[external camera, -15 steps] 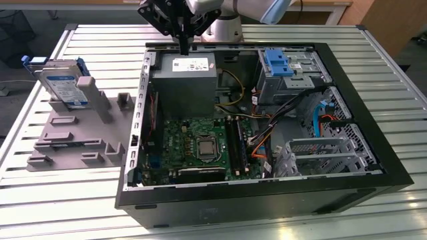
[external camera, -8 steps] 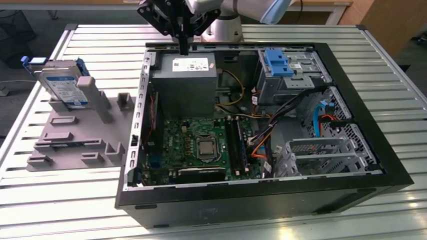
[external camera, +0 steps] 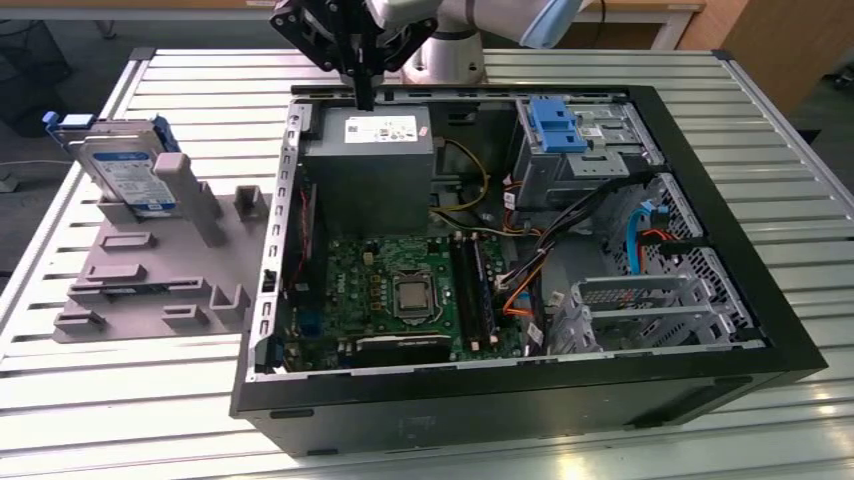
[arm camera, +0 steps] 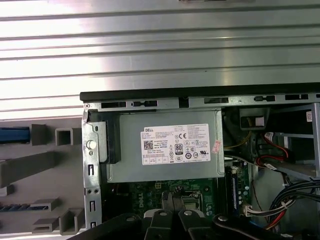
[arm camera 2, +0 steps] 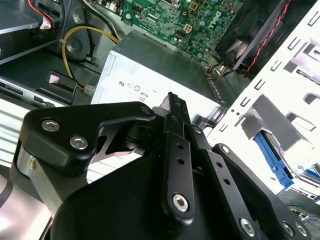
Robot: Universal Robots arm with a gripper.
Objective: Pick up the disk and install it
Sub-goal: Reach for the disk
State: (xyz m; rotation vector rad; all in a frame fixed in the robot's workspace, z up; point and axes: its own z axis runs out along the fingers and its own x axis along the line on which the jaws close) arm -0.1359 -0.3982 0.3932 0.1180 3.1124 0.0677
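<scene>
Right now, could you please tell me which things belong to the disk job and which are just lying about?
Job: the disk, standing on the grey fixture; the tool, above the computer case.
Lying about: grey box with white sticker; lone blue bracket; circuit board.

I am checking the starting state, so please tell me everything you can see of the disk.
The disk is a flat rectangular silver metal drive with a white-and-blue label, framed by a blue plastic carrier bracket. It stands on edge, tilted, in the grey plastic holder, at the exterior view's left of the open black computer case. Only the holder touches it.
</scene>
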